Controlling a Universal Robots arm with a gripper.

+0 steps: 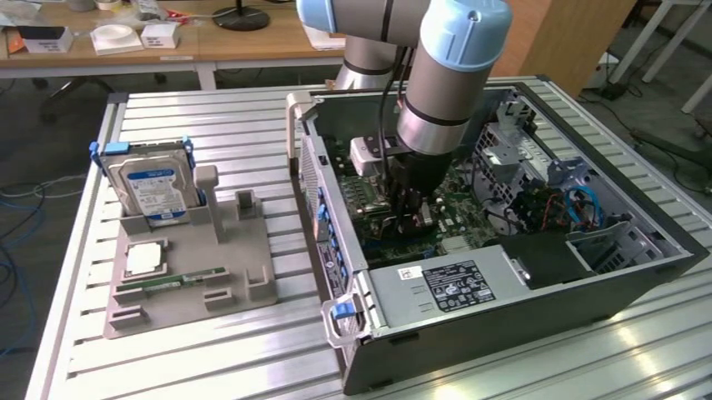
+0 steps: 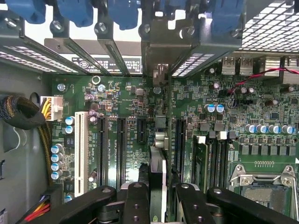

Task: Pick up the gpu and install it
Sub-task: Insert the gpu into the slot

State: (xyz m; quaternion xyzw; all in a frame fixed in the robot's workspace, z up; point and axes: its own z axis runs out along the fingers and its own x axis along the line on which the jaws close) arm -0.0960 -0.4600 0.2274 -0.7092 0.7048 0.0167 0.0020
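1. Exterior view: the arm point(image 1: 445, 75) is lowered into the open computer case point(image 1: 501, 233), which lies on its side on the slatted metal worktop point(image 1: 223, 125), toward the worktop's edge at the exterior view's right.
2. The gripper point(image 1: 409, 218) is positioned just above the green motherboard point(image 1: 468, 217), near the middle of the case.
3. Wrist view: the gripper point(image 2: 157, 196) is seen closed on the gpu point(image 2: 158, 168), which is held edge-on and upright between the black fingers point(image 2: 135, 200).
4. The card's silver end bracket point(image 2: 161, 46) is seen standing among the rear slot openings of the case, below the blue retainer clips point(image 2: 74, 11).
5. The gpu is located over the motherboard point(image 2: 121, 98), in line with the black expansion slots point(image 2: 120, 144); whether its lower edge is seated in a slot cannot be told.
6. A white expansion slot point(image 2: 80, 154) is located beside the black slots, and an open processor socket point(image 2: 264, 186) is located on the other side of the card.
7. On the worktop, well apart from the case at the exterior view's left, a grey parts holder point(image 1: 189, 275) is placed. A hard drive point(image 1: 150, 183) with a blue-white label is stood upright in it, and a processor point(image 1: 145, 258) and a narrow green memory stick point(image 1: 172, 282) are laid flat on it.
8. The power supply point(image 1: 445, 287) is mounted at the near end of the case.
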